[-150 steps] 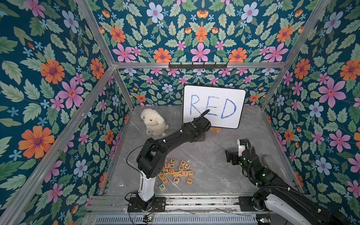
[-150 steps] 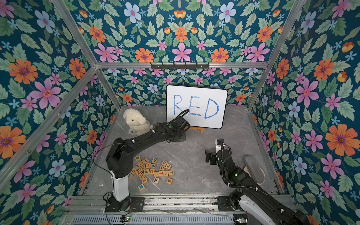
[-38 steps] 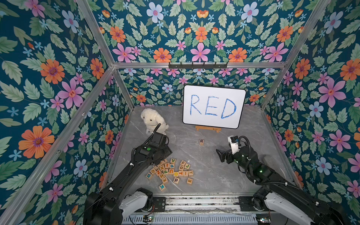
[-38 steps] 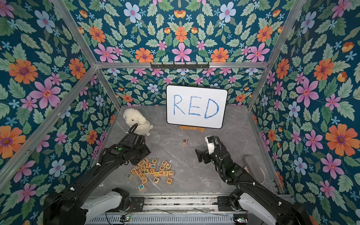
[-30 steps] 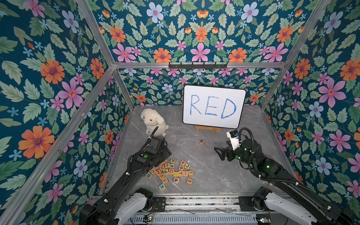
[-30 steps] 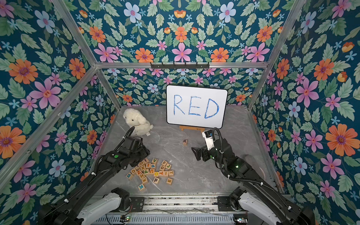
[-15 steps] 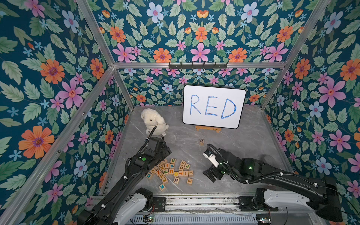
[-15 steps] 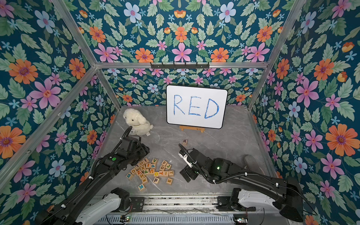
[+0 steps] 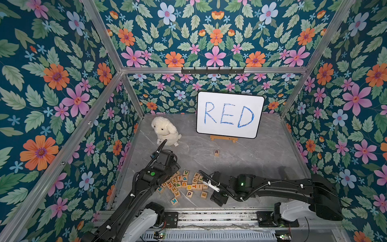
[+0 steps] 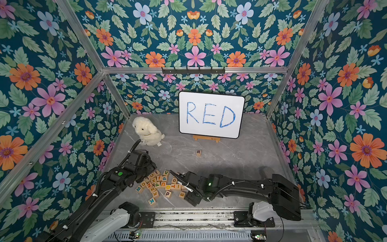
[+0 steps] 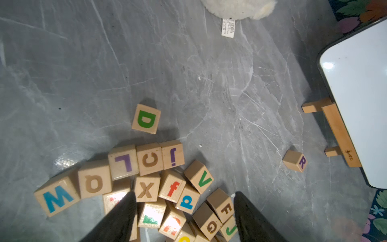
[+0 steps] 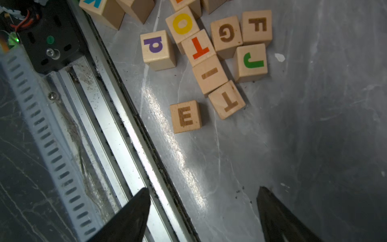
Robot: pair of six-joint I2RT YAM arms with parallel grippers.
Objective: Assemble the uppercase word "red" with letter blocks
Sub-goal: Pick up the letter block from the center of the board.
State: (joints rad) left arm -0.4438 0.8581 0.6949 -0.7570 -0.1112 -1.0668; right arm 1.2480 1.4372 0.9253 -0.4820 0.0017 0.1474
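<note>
The R block (image 9: pixel 216 152) stands alone on the grey floor below the whiteboard and also shows in the left wrist view, R block (image 11: pixel 295 161). The green D block (image 11: pixel 146 119) lies just apart from the pile of letter blocks (image 9: pixel 184 184). The E block (image 12: pixel 186 116) sits at the pile's near right edge, E block (image 9: pixel 204 194). My left gripper (image 11: pixel 184 193) hangs open over the pile's left part, holding nothing. My right gripper (image 12: pixel 203 188) is open and empty, low by the front rail, a short way from the E block.
A whiteboard (image 9: pixel 229 114) reading RED stands on a wooden easel (image 9: pixel 223 138) at the back. A white plush dog (image 9: pixel 165 131) sits back left. The metal front rail (image 12: pixel 117 130) runs close beside my right gripper. Floral walls enclose three sides.
My right arm has swung from the middle right down to the front beside the pile, and its jaws have narrowed a little. The left arm has come back from near the whiteboard to over the pile.
</note>
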